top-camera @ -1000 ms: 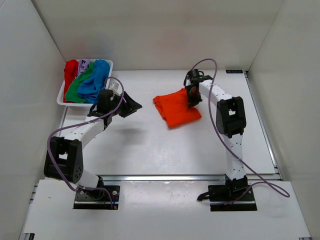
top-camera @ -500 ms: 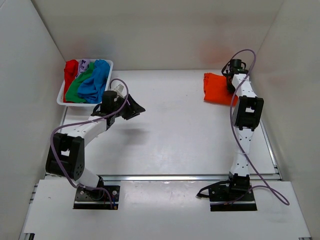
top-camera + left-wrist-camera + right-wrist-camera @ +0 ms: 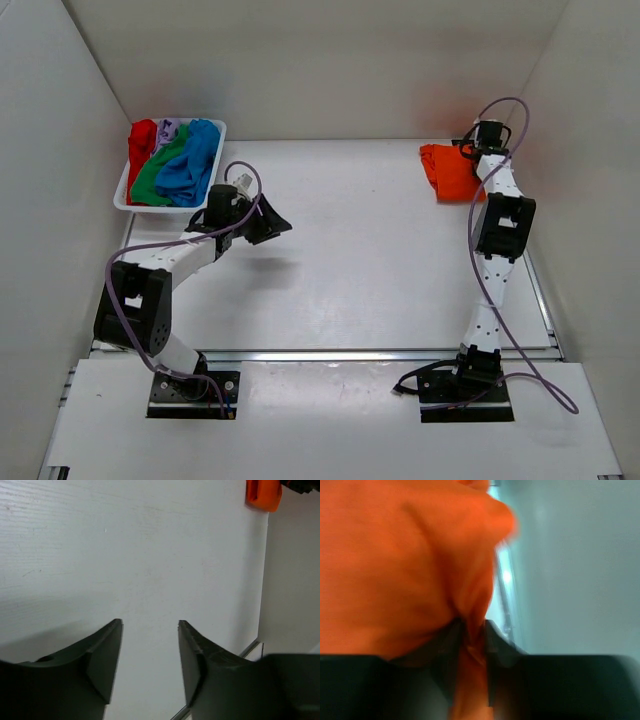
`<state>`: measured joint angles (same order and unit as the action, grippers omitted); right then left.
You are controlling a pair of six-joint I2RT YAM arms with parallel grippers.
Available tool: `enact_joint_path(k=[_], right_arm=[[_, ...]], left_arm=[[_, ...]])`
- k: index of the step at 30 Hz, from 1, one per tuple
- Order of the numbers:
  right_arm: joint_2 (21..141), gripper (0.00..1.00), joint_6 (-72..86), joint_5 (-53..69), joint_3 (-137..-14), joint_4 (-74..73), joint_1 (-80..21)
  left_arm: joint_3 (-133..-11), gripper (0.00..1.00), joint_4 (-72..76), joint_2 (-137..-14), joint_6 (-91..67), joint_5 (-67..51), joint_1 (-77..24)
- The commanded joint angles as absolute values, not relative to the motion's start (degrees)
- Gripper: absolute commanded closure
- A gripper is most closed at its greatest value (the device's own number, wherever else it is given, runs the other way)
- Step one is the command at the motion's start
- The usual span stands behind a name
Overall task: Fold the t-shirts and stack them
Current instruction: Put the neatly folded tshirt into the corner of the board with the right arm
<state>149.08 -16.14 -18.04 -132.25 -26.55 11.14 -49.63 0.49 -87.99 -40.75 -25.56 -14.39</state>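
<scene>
The folded orange t-shirt (image 3: 449, 171) lies at the table's far right corner and fills the right wrist view (image 3: 395, 565). My right gripper (image 3: 470, 152) is shut on its right edge, a fold pinched between the jaws (image 3: 472, 635). The red (image 3: 141, 142), pale lilac (image 3: 168, 128), green (image 3: 155, 172) and blue (image 3: 190, 160) t-shirts lie crumpled in the white tray (image 3: 122, 195) at the far left. My left gripper (image 3: 272, 222) is open and empty, just right of the tray; in its wrist view (image 3: 150, 630) it is over bare table, the orange shirt (image 3: 262, 494) far off.
White walls enclose the table on the left, back and right. The right wall stands close behind the orange shirt and the stretched-out right arm (image 3: 497, 220). The table's right edge rail (image 3: 520, 240) runs beside that arm.
My right gripper has dragged the orange shirt from the table's middle to the far right corner, the arm stretching out. The left gripper has shifted slightly right.
</scene>
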Motion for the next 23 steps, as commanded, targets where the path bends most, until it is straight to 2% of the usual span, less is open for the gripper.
enact_joint_path(k=[1,2,3,5,6,8,12,16,19,23], right_arm=[[147.14,0.74,-14.50,-19.34,-134.21,-23.11,12.75],[146.43,0.53,-15.11,-18.90,-133.95,-23.55,12.40],[144.42,0.27,-15.47,-19.51,-133.60,-22.77,11.96],[141.69,0.08,-14.86,-18.90,-133.16,-23.72,10.82],[139.07,0.05,-14.24,-17.85,-132.72,-24.77,10.46],[132.40,0.00,-13.01,-17.05,-131.32,-25.84,9.24],[121.66,0.01,-8.10,-16.96,-127.72,-28.91,4.94],[108.13,0.01,-7.99,-21.35,-112.88,-27.52,-2.00],[98.98,0.01,-8.96,-26.79,-102.94,-26.37,-11.05],[87.49,0.01,-2.67,-25.51,-90.82,-27.50,-16.61]], left_arm=[[-50.54,0.37,0.00,-87.54,-38.85,-27.59,-14.68],[-50.19,0.28,0.00,-87.19,-38.33,-27.77,-14.50],[-49.84,0.02,0.09,-86.32,-37.89,-29.60,-14.41],[-50.36,0.01,-2.52,-85.09,-36.65,-30.50,-14.15],[-50.88,0.01,-4.55,-83.86,-36.56,-30.59,-13.72],[-51.32,0.01,-7.63,-81.39,-36.04,-29.54,-14.06],[-51.16,0.01,-11.77,-74.73,-35.77,-29.09,-13.98],[-46.77,0.01,-11.95,-65.16,-36.82,-27.69,-14.76],[-43.96,0.01,-12.47,-60.05,-37.35,-26.54,-15.82],[-46.57,0.01,-18.88,-60.72,-35.07,-24.89,-18.01]])
